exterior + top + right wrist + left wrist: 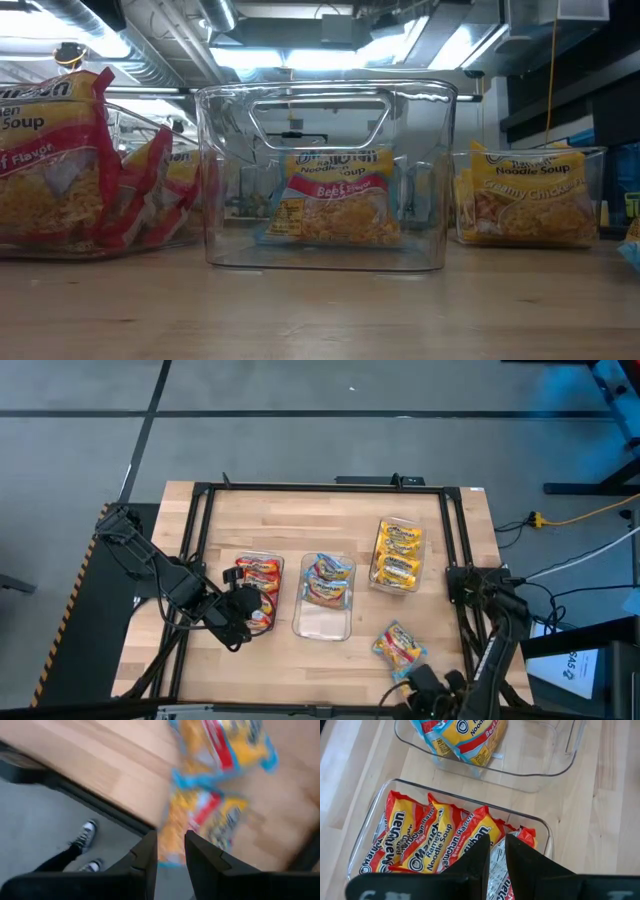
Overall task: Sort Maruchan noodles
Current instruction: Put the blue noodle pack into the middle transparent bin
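Note:
Three clear trays stand on the wooden table: the left tray [281, 563] holds red Maruchan packets [420, 840], the middle tray [322, 626] holds blue-edged packets [326, 578], and the right tray [418, 526] holds yellow packets [397, 555]. Loose blue-edged packets [400, 644] lie on the table near the front right. My left gripper [240, 615] is over the left tray, nearly shut and empty. My right gripper [415, 682] is at the table's near edge, partly open and empty. My left gripper has nothing between its two fingers; a red packet below them is showing its silvery side [496, 857]. The fingers slant down from the table's left side. The packet is in the left tray among the other red packets. My right gripper is above a blue-edged packet, with nothing between its two fingers. The view is blurred. The packet lies below the fingers next to another loose packet on the table, partly beyond the table's near edge.
A black frame [320, 488] runs around the work area. The middle tray's near half is bare. A person's legs and shoes [82, 840] stand on the floor beyond the table's near edge. Bare wood lies between the trays and the front edge.

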